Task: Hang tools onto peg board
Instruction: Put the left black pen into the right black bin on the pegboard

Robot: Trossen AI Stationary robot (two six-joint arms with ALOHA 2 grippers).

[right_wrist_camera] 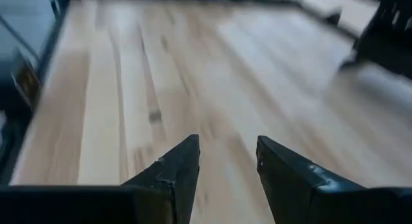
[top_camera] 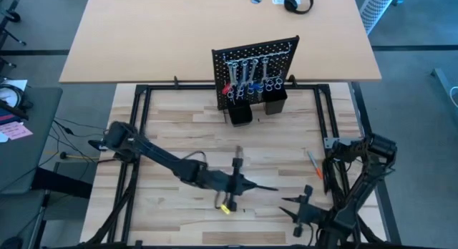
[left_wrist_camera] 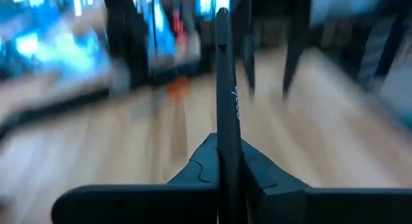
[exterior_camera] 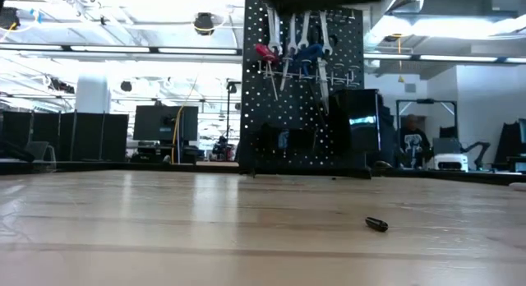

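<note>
Pale wood table (top_camera: 186, 134) under bright office lights, monitors in the background. Peg board (top_camera: 255, 70) upright at the far edge, wrenches (top_camera: 247, 69) and red (top_camera: 227, 89) and blue (top_camera: 252, 85) handled tools hanging on it, two black cups (top_camera: 241, 111) at its base. Left gripper (top_camera: 252, 185) mid-table, clamped on a thin black tool (left_wrist_camera: 223, 102) pointing forward between the fingers. Right gripper (top_camera: 288, 204) low at the near right, fingers (right_wrist_camera: 177, 172) apart, holding nothing. Orange tool (top_camera: 313, 163) lying near the right edge. Small dark item (exterior_camera: 376, 224) on the boards.
</note>
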